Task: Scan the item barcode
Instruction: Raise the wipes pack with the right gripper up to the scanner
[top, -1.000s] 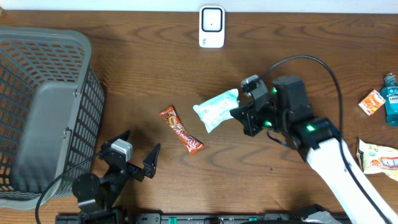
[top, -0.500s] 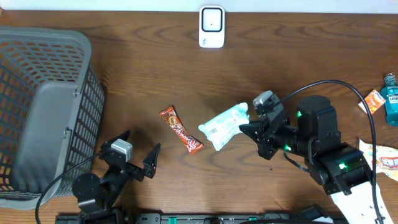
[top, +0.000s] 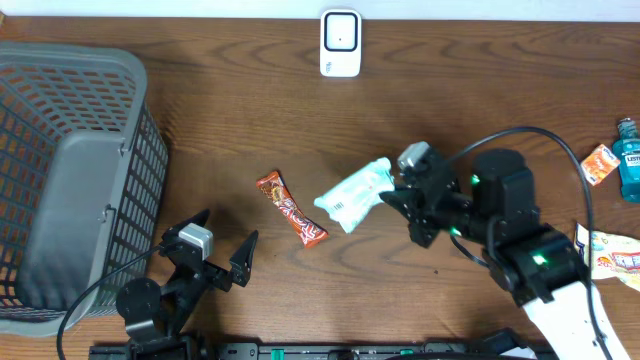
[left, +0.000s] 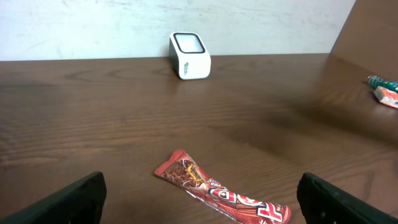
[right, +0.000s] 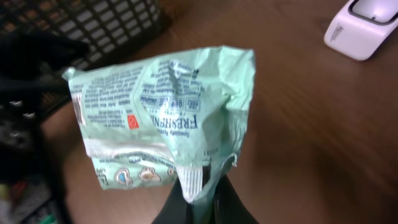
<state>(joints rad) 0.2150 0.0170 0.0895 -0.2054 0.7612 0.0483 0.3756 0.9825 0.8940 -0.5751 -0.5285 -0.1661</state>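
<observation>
A mint-green printed packet (top: 352, 195) hangs high above the table centre, pinched at its crimped end by my right gripper (top: 392, 194), which is shut on it. In the right wrist view the packet (right: 161, 118) fills the frame above the closed fingers (right: 186, 208), small print facing the camera. The white barcode scanner (top: 340, 42) stands at the far edge, also seen as the scanner (right: 364, 28) at upper right. My left gripper (top: 222, 240) rests near the front left, wide open and holding nothing.
A red candy bar (top: 292, 209) lies left of the packet, ahead of the open left fingers (left: 78, 199). A grey mesh basket (top: 70, 180) fills the left side. A blue bottle (top: 628, 158), an orange pack (top: 598, 163) and a pale snack bag (top: 608, 255) sit at the right edge.
The right arm swung toward the near right, carrying the packet down and right, then nudged it slightly back up-left. The left arm has not moved.
</observation>
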